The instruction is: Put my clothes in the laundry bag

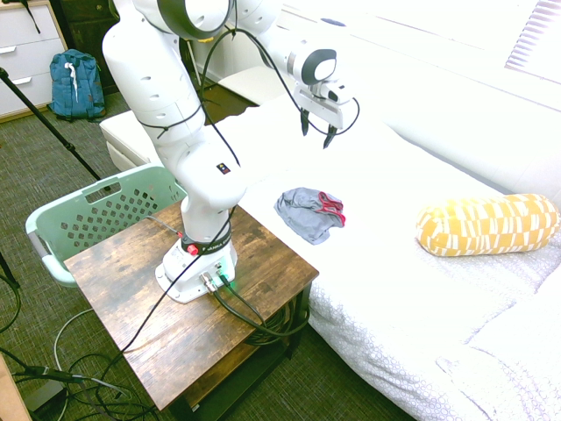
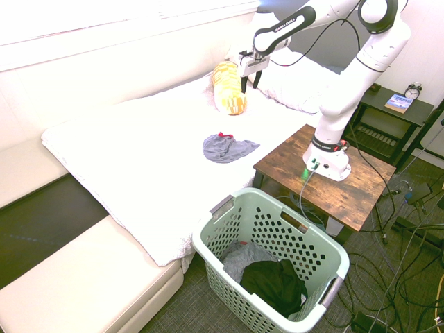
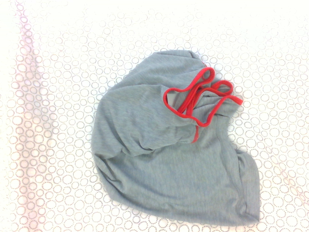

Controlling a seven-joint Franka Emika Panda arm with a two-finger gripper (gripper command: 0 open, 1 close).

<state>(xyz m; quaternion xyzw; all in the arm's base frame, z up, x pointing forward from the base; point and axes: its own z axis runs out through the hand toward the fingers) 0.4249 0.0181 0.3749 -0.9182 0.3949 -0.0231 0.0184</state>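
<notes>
Clothes are lying in the green basket, nearest in the second outside view. Dark cloth is covering part of some gray cloth, so I can't tell what either one is. In the first outside view, the brown table is hiding part of the basket, and its inside clothes aren't showing.

Past the basket, the gray-blue shirt-like thing with red edges is lying crumpled on the white bed. Its folds are hiding its real shape. Little rings of dots are showing on the bed cover. The gripper is hanging above the bed, its fingers standing apart and holding nothing.

Farther back, the yellow-and-white pillow is resting on the bed. A clock and a book are sitting on a black stand. Across the room, a blue backpack is sitting by white drawers.
</notes>
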